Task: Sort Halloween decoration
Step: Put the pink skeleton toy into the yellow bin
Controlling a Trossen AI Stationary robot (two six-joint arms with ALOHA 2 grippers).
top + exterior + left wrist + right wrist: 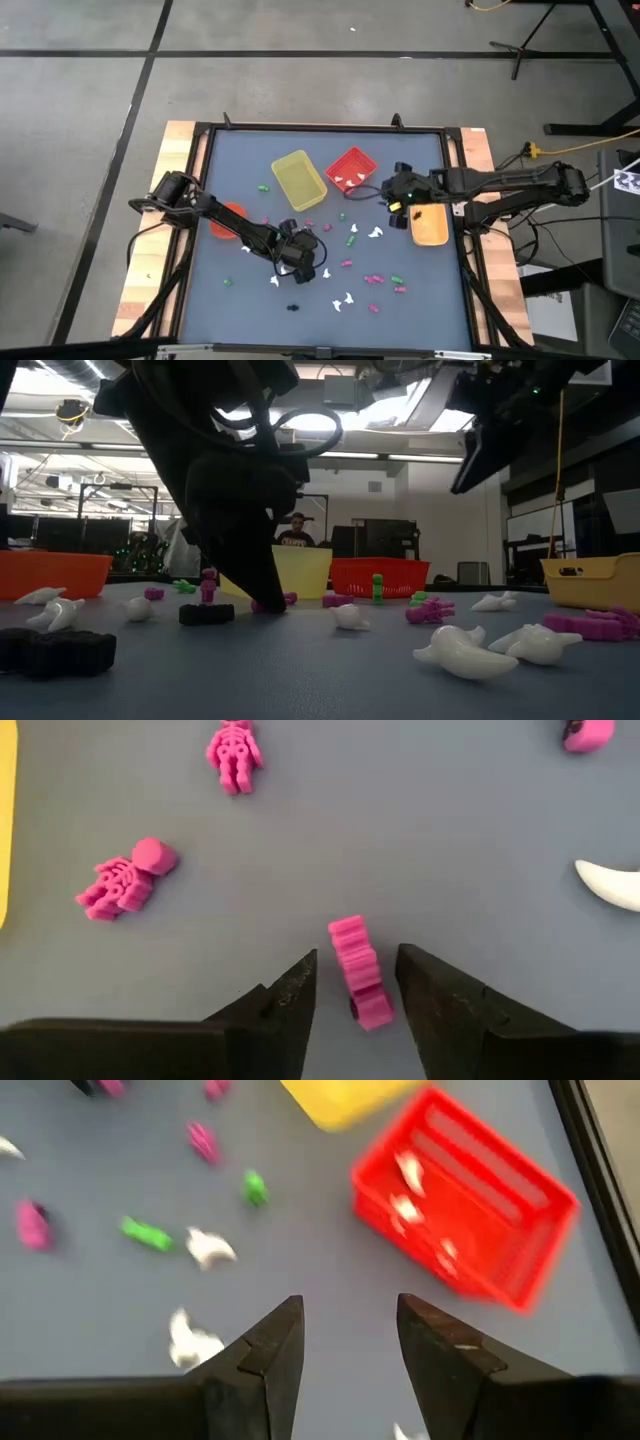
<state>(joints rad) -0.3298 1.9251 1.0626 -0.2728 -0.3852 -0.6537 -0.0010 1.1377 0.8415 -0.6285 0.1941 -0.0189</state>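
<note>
Straddling a pink skeleton figure lying on the grey table: left gripper, fingers apart, one on each side of the figure, neither seen pressing it. Ahead of those fingers: two more pink skeletons, a white ghost piece off to one side. Right gripper: raised over the table, open, empty. Just ahead of it: red bin holding white pieces; yellow bin beyond; green trinkets scattered nearby.
</note>
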